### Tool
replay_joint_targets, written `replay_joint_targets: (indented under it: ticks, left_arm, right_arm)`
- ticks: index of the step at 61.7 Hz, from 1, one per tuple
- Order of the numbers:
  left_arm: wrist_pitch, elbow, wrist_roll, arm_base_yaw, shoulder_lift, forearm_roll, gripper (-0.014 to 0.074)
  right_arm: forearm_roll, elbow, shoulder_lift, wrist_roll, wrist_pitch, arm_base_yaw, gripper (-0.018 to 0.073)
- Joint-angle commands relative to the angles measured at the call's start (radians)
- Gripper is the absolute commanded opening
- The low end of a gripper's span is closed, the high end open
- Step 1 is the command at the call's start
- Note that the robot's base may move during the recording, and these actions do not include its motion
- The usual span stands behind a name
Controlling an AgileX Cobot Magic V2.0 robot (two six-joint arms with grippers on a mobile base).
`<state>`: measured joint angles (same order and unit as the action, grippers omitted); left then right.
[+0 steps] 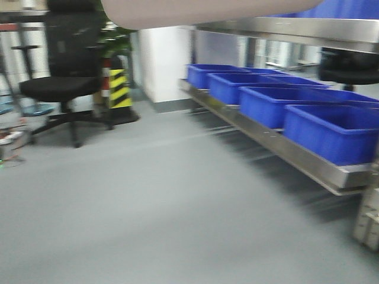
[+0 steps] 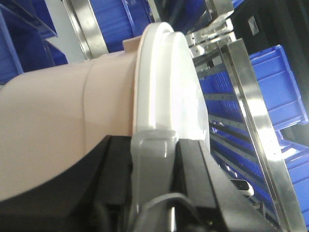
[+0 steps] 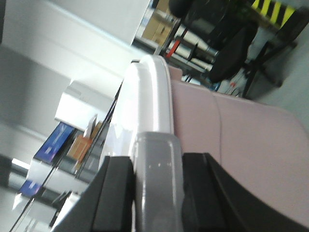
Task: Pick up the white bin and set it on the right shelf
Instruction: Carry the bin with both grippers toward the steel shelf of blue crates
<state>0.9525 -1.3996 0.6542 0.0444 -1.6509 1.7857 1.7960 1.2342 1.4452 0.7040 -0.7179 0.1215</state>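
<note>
The white bin hangs at the top of the front view, with only its pale underside showing. In the left wrist view its pinkish wall and white lid take up much of the frame. My left gripper is shut on the grey handle at the lid's edge. My right gripper is shut on the grey handle at the other end, beside the pink wall. The right shelf shows as a shiny steel rail just right of the bin; its rail also runs past the lid.
Several blue bins sit on the rack's lower steel shelf to the right. A black office chair and a yellow-black striped post stand at back left, next to a white pillar. Grey floor lies ahead.
</note>
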Motion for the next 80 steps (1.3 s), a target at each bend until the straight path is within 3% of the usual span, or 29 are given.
replay_joint_targets:
  ticks: [1, 80]
  left_arm:
    - [0.372, -0.04, 0.01, 0.065, 0.064, 0.138, -0.0127]
    - [0.372, -0.04, 0.01, 0.065, 0.057, 0.138, -0.0127]
  right_arm:
    - [0.088, 0.039, -0.042, -0.005, -0.247, -0.053, 0.0066]
    - [0.088, 0.039, -0.042, -0.005, -0.241, -0.053, 0.0066]
